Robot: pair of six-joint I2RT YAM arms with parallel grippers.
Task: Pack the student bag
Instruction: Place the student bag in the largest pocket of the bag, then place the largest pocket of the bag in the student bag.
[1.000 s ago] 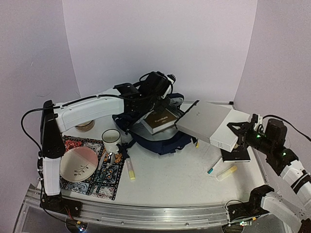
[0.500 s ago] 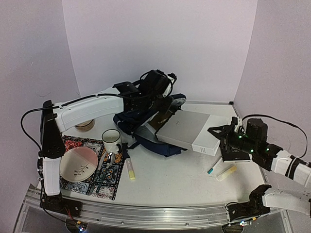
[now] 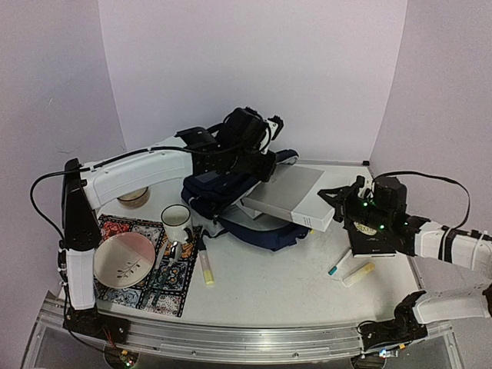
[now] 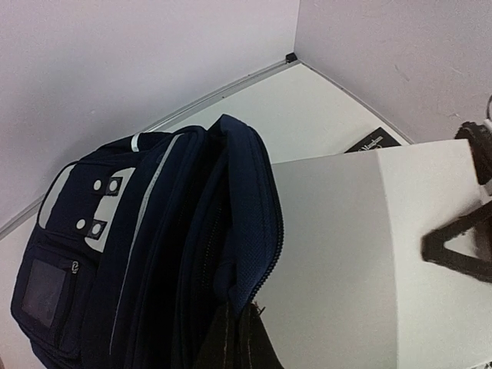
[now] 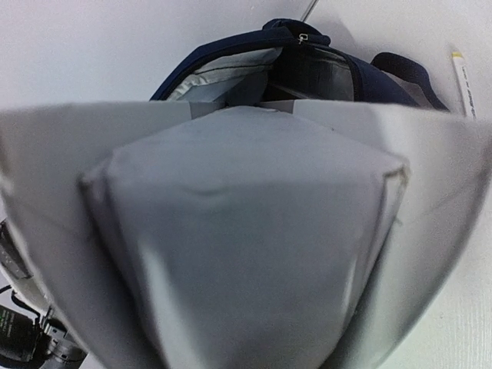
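Observation:
The student bag (image 3: 231, 201) is a dark navy backpack lying at the table's middle back. It also shows in the left wrist view (image 4: 138, 231) and the right wrist view (image 5: 307, 54). My left gripper (image 3: 257, 163) is shut on the edge of the bag's zipped flap (image 4: 246, 254) and holds the mouth up and open. My right gripper (image 3: 344, 204) is shut on the near end of a large grey-white book (image 3: 290, 196). The book's far end lies at the bag's mouth, under the raised flap. The book fills the right wrist view (image 5: 246, 231) and hides my fingers there.
A black notebook (image 3: 373, 242), a blue pen (image 3: 338, 264) and a yellow highlighter (image 3: 358, 273) lie at the right. Another highlighter (image 3: 207, 269) lies in the middle front. A white mug (image 3: 176, 219) and a pink plate (image 3: 123, 260) sit on a patterned mat (image 3: 173, 288) at the left.
My right arm has carried the book leftward and lowered it, so its far end now reaches the bag's mouth and covers the brown book seen inside earlier. The left gripper keeps holding the flap.

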